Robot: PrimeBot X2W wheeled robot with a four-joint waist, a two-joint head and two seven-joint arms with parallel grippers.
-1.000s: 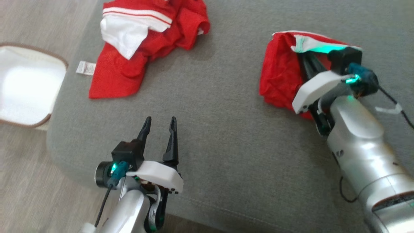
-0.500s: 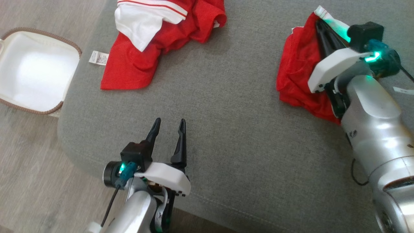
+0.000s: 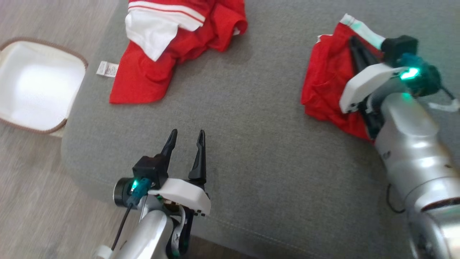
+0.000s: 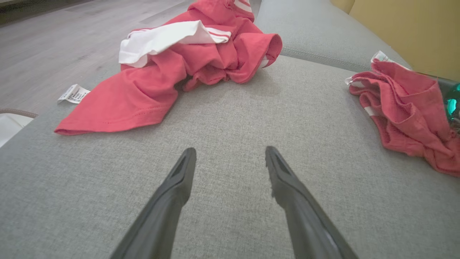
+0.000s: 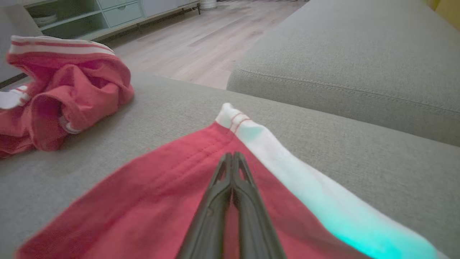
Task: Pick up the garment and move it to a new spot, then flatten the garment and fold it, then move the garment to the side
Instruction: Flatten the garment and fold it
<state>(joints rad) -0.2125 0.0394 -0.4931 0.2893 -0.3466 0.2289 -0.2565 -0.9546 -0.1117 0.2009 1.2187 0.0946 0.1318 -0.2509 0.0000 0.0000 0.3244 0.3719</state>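
Observation:
The garment (image 3: 323, 82), red with a white trimmed edge, lies rumpled at the right of the grey cushion (image 3: 244, 151). My right gripper (image 3: 353, 39) is shut and lies flat on top of it, tips close to the white corner. In the right wrist view the shut fingers (image 5: 231, 155) rest on taut red cloth (image 5: 161, 172); I cannot tell if any fabric is pinched. My left gripper (image 3: 187, 132) is open and holds nothing, hovering over bare cushion near the front edge. The left wrist view has its fingers (image 4: 230, 151) apart, with the garment (image 4: 402, 97) far off to the right.
A second red and white garment (image 3: 151, 72) lies crumpled at the cushion's far left with a white label (image 3: 107, 68) beside it. A white basket with a brown rim (image 3: 77, 57) stands on the wooden floor to the left. Another cushion (image 5: 341, 54) adjoins beyond the garment.
The head camera has shifted. My right gripper has pushed along the garment toward its white corner, which now sticks out further. The left gripper has stayed open and still.

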